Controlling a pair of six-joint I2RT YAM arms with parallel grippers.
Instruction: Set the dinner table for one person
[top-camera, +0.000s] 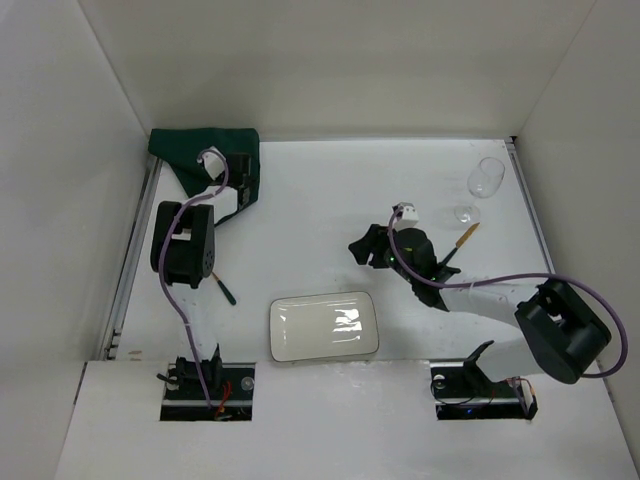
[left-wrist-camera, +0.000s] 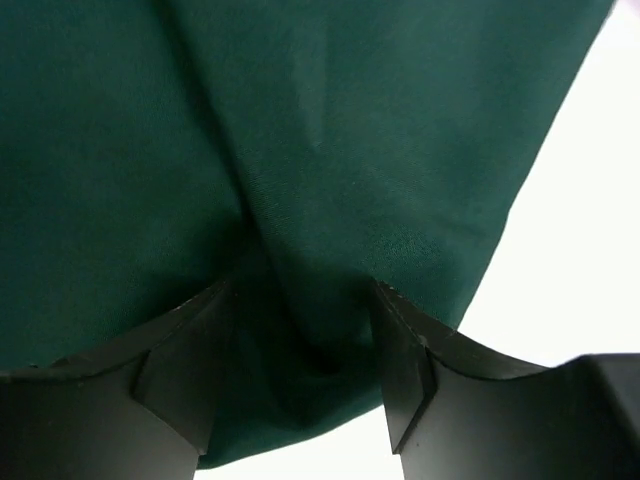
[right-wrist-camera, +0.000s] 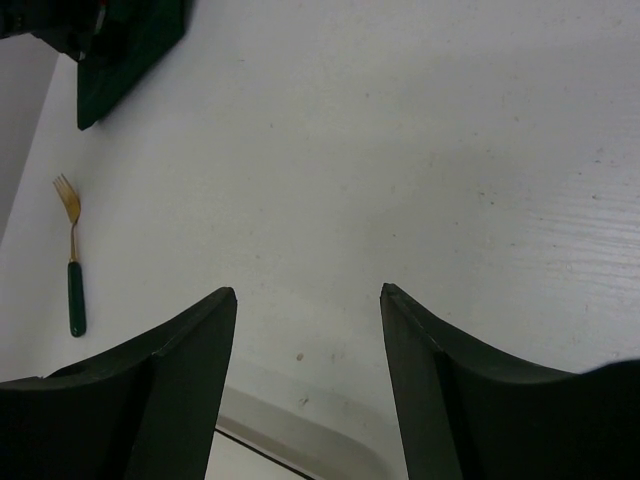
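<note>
Hands both open: left hand (left-wrist-camera: 300, 290) stretched to far-left corner, straddling green placemat (left-wrist-camera: 300, 150) fold; right hand (right-wrist-camera: 308, 295) over tabletop (right-wrist-camera: 420, 150). Fork (right-wrist-camera: 72, 262) tines visible only from right wrist.

On the desk (top-camera: 330, 190), the cloth placemat (top-camera: 190, 148) lies in the far left corner, with the left pincer (left-wrist-camera: 300, 300) over its right part. The plate (top-camera: 323, 326) sits at the near middle. The fork (top-camera: 225, 290) lies to the plate's left, just beside the left arm (top-camera: 183, 245). At the far right a wine glass (top-camera: 486, 178) seems to lie on its side. Nearer than the glass, a utensil (top-camera: 467, 237) pokes out from under the right arm (top-camera: 480, 300).
</note>
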